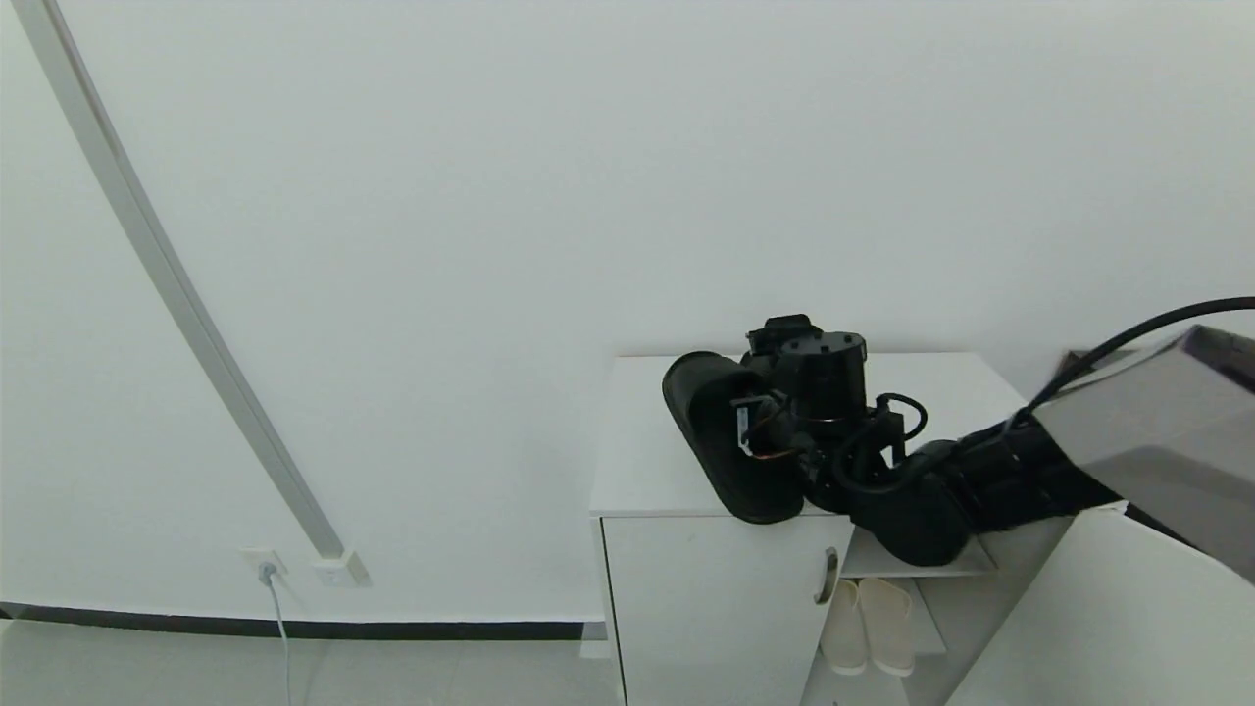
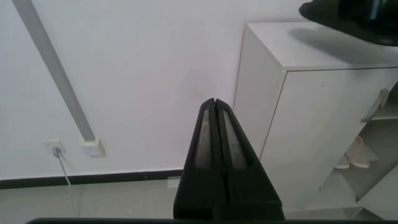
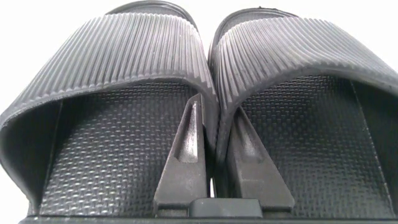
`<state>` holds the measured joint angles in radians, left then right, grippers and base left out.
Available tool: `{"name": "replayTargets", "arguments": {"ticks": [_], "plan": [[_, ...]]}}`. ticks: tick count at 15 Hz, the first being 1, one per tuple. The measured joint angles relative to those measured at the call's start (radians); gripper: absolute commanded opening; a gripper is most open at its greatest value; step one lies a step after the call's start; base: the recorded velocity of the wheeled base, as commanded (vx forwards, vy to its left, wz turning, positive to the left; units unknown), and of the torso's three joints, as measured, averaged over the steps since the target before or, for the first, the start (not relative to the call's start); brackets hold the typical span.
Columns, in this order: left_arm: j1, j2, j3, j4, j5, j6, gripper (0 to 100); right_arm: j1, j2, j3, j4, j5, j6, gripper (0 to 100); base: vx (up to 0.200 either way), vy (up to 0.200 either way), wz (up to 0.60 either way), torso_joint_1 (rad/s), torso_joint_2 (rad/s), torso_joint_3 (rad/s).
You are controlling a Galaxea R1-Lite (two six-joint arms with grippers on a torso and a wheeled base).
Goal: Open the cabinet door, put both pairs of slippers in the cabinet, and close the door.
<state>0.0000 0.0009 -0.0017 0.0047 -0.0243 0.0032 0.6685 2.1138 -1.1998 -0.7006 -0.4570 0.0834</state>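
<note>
A pair of black slippers hangs over the front edge of the white cabinet's top, tilted on its side. My right gripper is shut on it. In the right wrist view its fingers pinch the two inner side walls of the black slippers together. A pair of white slippers stands on a lower shelf inside the cabinet. The cabinet's right door is swung open and its left door is closed. My left gripper is shut on nothing, low and left of the cabinet.
A metal handle sits on the closed door's inner edge. A grey conduit runs slantwise down the wall to a socket with a cable. Bare floor lies left of the cabinet.
</note>
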Motion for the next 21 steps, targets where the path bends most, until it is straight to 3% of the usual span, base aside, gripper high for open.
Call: {"name": "replayTargets", "arguments": {"ticks": [4,8,16,21], "plan": [[0.000,0.000,0.000,0.000,0.000,0.001,0,0.034,-0.217,0.331,-0.163,0.136,-0.094,0,0.000,0.000,0.00,0.000,0.00,0.000],[0.000,0.000,0.000,0.000,-0.001,0.001,0,0.053,-0.414,0.584,-0.187,0.381,-0.120,0,0.000,0.000,0.00,0.000,0.00,0.000],[0.000,0.000,0.000,0.000,-0.002,0.001,0,0.054,-0.482,0.647,-0.187,0.411,-0.171,0,0.000,0.000,0.00,0.000,0.00,0.000],[0.000,0.000,0.000,0.000,-0.002,0.001,0,0.049,-0.483,0.647,-0.184,0.411,-0.169,0,-0.200,0.000,0.00,0.004,0.01,0.001]]}}
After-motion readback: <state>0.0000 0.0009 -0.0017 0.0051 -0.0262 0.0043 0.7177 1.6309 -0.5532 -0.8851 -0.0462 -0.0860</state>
